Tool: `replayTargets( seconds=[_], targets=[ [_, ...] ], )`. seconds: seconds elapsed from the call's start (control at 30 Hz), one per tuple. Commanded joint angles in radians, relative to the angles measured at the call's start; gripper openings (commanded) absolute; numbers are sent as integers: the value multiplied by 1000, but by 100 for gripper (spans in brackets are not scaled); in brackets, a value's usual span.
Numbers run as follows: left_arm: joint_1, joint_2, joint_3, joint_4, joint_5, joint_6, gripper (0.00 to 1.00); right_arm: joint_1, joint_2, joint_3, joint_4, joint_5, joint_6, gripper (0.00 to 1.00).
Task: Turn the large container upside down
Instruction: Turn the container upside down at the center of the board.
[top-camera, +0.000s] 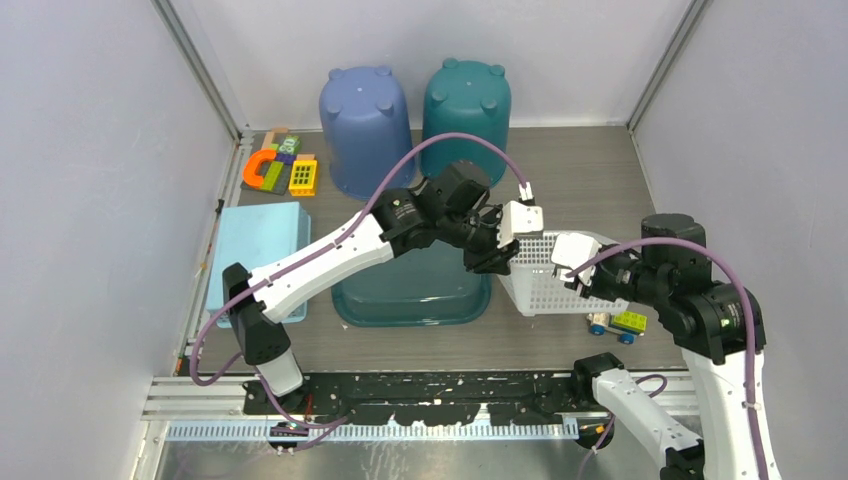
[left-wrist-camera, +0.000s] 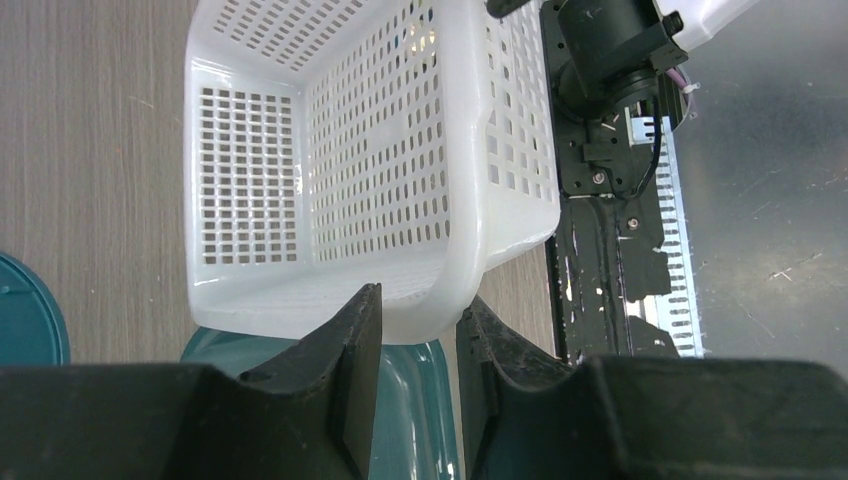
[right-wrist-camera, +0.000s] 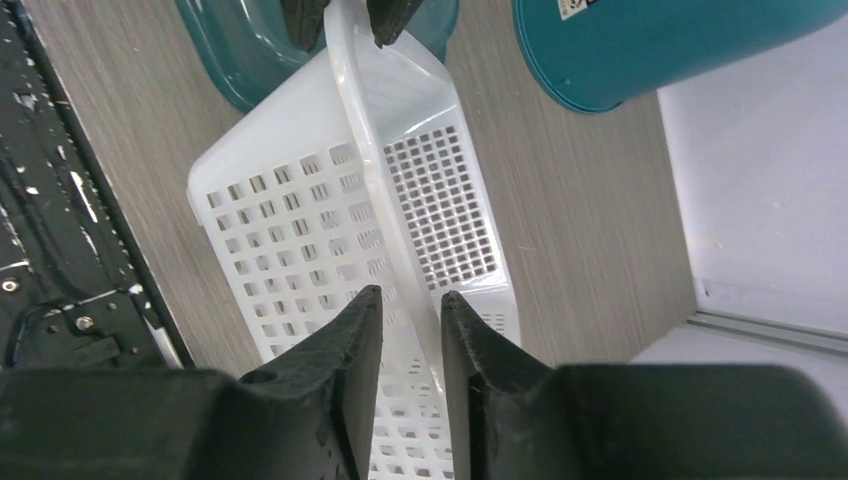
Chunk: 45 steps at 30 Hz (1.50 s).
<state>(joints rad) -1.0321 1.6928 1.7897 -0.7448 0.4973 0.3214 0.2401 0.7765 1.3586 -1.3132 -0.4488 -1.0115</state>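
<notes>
The left gripper (left-wrist-camera: 420, 300) is seen at the bottom of its wrist view, clamped on the rim of the white basket (top-camera: 545, 285). The same rim's other end is between the jaws of the right gripper (right-wrist-camera: 410, 300). In the overhead view a teal tub (top-camera: 410, 290) is shown mid-frame. The basket is placed just right of it, with a toy car (top-camera: 617, 325) at the basket's lower right.

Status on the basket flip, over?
Left pincer shut on white basket rim. Right pincer astride the rim's other end, grip unclear. Basket not inverted yet. Teal tub and toy car close alongside.
</notes>
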Motion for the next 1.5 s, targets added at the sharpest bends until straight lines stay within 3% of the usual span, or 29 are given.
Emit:
replayTargets(
  seconds=[0.0,0.3,0.57,0.73,0.83,1.0,1.2,1.47],
  targets=[
    [2,25,29,-61,-8,-41,0,5,-3,16,36,54,-12,30],
    [1,19,30,-69,2,-33,0,5,18,-5,19,65,-52,28],
    [2,22,43,-79,-5,-27,0,4,25,4,4,60,-64,3],
    [1,16,66,-97,-19,-25,9,5,18,5,-2,68,-64,1],
    [2,10,88,-114,-28,-20,21,5,17,12,-6,75,-57,1],
    [2,-11,108,-132,-76,-12,58,5,16,23,8,89,-26,1],
    [3,-55,102,-118,-205,-9,86,5,15,19,49,123,29,1],
    [56,-169,-4,-51,-358,1,100,5,-4,-19,179,154,171,1]
  ],
)
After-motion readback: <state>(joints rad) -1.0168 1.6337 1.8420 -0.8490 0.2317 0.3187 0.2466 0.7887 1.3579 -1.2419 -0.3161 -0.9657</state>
